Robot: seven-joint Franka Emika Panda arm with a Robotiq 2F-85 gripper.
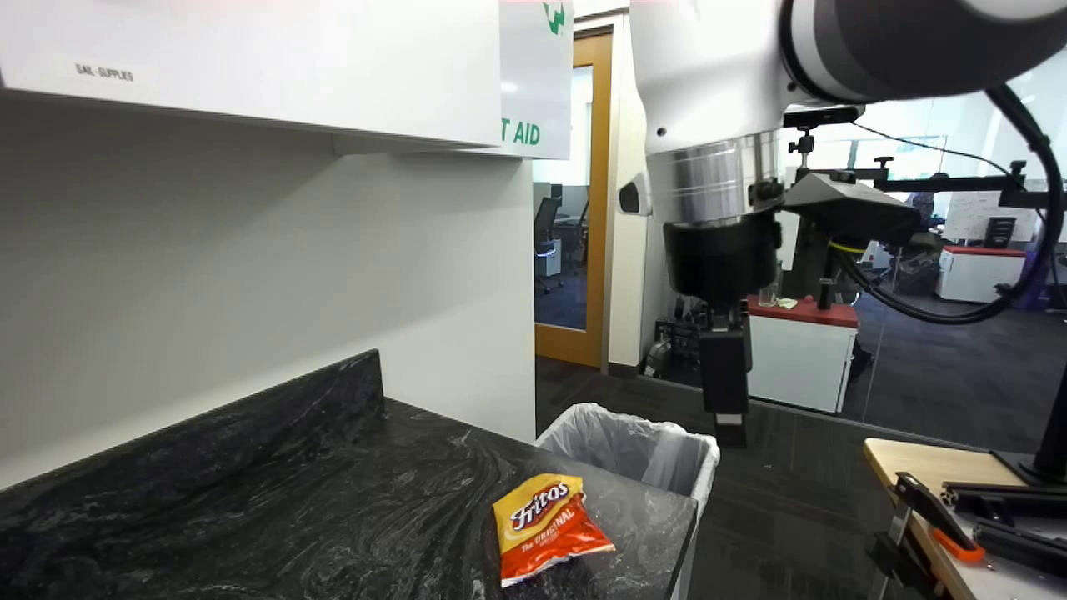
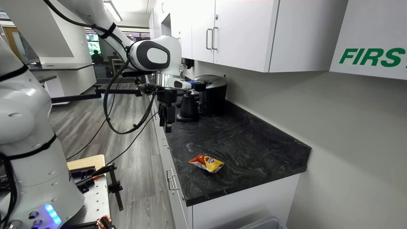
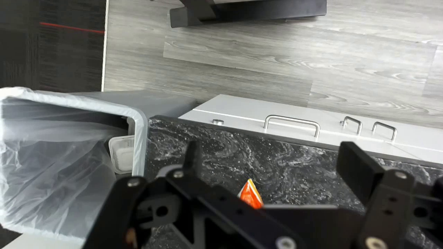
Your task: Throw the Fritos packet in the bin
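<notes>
Plainly crinkled, yellow-and-red Fritos packet (image 1: pixel 546 527) lies on dark counter (image 1: pixel 358 492); tool (image 3: pixel 273 160) spread wide.

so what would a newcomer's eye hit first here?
Likely the bright orange-red and yellow Fritos packet, lying on the dark countertop near its end. Then the white robot arm looming at the top of an exterior view, its claw open in midair, empty. Third, the bin with its translucent liner, standing beside the countertop's end.
</notes>
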